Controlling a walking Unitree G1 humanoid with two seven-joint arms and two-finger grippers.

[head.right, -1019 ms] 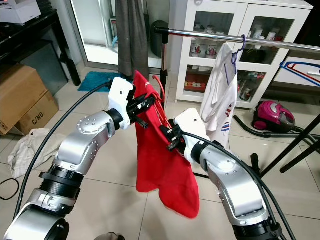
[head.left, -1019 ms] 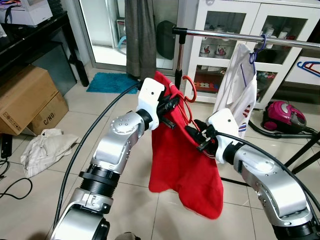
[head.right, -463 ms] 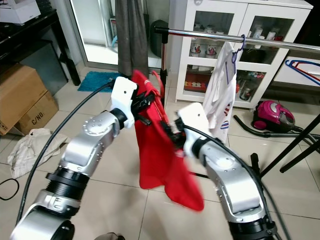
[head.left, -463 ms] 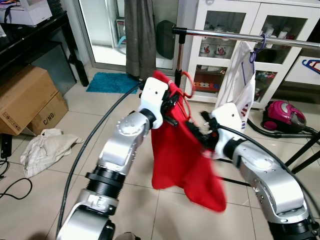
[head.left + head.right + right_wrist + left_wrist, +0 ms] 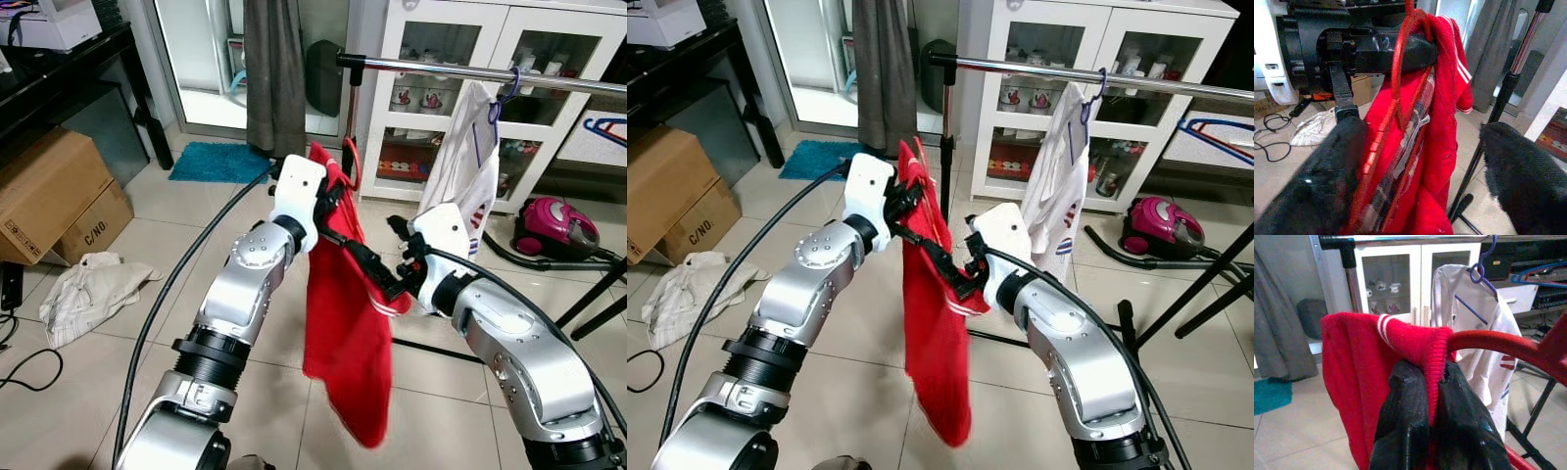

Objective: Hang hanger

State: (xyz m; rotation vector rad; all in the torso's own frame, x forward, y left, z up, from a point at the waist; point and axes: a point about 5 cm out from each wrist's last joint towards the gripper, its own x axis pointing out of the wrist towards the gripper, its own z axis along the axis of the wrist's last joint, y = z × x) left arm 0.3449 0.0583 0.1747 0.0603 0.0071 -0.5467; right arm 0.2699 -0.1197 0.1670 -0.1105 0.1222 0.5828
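The red plastic hanger (image 5: 1400, 73) carries a red knit garment with white stripes (image 5: 343, 333), held up between the two arms, below and in front of the shiny metal clothes rail (image 5: 470, 70). The left gripper (image 5: 1432, 396) is pinched narrow on the garment's ribbed collar right at the hanger's neck, its black fingers (image 5: 1403, 431) pressing the knit from both sides. The right gripper (image 5: 377, 274) reaches to the garment from the other side; in its wrist view its blurred black fingers (image 5: 1317, 196) stand wide apart, with hanger and cloth between them, contact unclear. The hook's tip is hard to make out against the red cloth. The cloth hangs limp in a narrow fold. A white shirt on a blue hanger (image 5: 470, 166) hangs on the rail, well apart.
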